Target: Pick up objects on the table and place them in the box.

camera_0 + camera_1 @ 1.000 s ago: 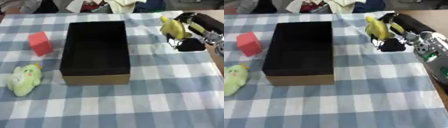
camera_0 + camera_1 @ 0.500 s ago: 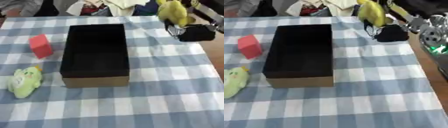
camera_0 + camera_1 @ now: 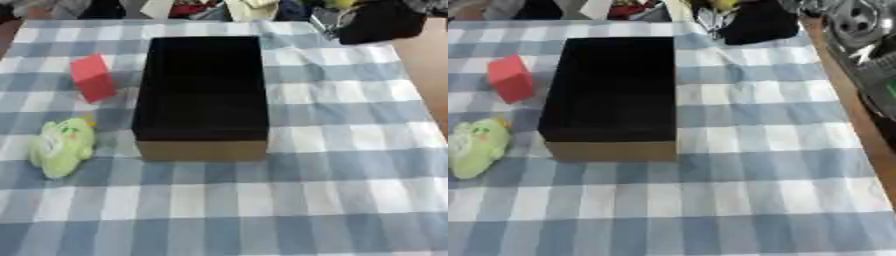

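Right hand (image 3: 756,22) hung beyond the box's (image 3: 611,87) far right corner, something yellow (image 3: 726,4) atop; fingers' state: couldn't tell. Release there would've missed.

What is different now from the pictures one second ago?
The right robot hand has risen toward the far edge, carrying the yellow toy, now barely visible at the top. The box, red block and green plush toy stayed in place.

Matt cardboard box (image 3: 203,145) on woven checked cloth (image 3: 350,165); plush green toy (image 3: 59,146).
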You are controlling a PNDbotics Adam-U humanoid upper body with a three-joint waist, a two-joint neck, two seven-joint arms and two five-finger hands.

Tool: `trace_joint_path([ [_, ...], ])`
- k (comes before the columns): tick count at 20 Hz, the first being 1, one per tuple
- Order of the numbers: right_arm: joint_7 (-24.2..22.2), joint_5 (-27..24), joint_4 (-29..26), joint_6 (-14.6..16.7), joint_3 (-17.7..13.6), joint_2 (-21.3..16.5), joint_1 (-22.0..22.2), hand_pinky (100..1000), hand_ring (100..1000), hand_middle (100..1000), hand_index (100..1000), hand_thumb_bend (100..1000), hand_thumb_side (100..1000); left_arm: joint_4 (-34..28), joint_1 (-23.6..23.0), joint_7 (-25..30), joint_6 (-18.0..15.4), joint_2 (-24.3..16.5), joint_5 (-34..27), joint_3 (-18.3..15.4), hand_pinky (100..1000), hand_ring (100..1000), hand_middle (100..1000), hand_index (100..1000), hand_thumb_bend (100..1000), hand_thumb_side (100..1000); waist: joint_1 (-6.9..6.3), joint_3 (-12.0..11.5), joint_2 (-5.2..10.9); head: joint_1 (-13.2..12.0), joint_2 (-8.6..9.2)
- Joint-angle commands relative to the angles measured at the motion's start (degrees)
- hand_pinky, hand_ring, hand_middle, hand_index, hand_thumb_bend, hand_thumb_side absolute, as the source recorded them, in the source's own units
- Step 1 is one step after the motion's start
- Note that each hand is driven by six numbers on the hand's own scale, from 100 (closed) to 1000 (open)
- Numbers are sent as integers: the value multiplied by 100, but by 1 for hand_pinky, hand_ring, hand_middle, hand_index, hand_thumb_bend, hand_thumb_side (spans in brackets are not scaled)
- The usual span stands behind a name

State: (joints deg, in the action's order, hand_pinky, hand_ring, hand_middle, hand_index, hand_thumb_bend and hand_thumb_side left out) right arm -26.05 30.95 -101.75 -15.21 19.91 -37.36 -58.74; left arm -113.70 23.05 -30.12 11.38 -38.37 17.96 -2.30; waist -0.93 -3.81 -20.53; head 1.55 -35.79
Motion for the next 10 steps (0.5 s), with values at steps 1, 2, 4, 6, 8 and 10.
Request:
trace_joint_path([
  [1, -61, 171, 280, 60, 21, 390, -266, 830, 842, 807, 834, 100, 539, -90, 96, -14, -43, -186, 28, -14, 722, 920, 837, 851, 152, 1000, -15, -29, 160, -12, -23],
  [2, -45, 251, 369, 82, 26, 532, -316, 829, 841, 807, 834, 100, 541, -90, 98, -16, -46, -184, 29, -13, 722, 920, 837, 851, 152, 1000, -17, -34, 166, -2, -12],
  [4, 14, 470, 524, 123, 29, 844, -383, 821, 836, 806, 833, 100, 547, -90, 108, -25, -51, -176, 28, -16, 721, 920, 836, 865, 155, 1000, -22, -48, 176, 31, -2],
  [6, 66, 695, 686, 164, 47, 1118, -408, 820, 835, 806, 833, 100, 545, -90, 112, -31, -55, -170, 29, -15, 721, 920, 836, 866, 156, 1000, -25, -59, 181, 58, -1],
  [8, 122, 933, 872, 194, 66, 1353, -404, 820, 836, 807, 834, 100, 545, -90, 114, -33, -54, -164, 27, -13, 720, 920, 836, 866, 156, 1000, -24, -64, 183, 82, 8],
  [10, 201, 1187, 1064, 221, 86, 1565, -383, 820, 837, 807, 834, 100, 544, -90, 116, -33, -53, -158, 25, -10, 720, 920, 836, 866, 157, 1000, -27, -63, 183, 85, 30],
])
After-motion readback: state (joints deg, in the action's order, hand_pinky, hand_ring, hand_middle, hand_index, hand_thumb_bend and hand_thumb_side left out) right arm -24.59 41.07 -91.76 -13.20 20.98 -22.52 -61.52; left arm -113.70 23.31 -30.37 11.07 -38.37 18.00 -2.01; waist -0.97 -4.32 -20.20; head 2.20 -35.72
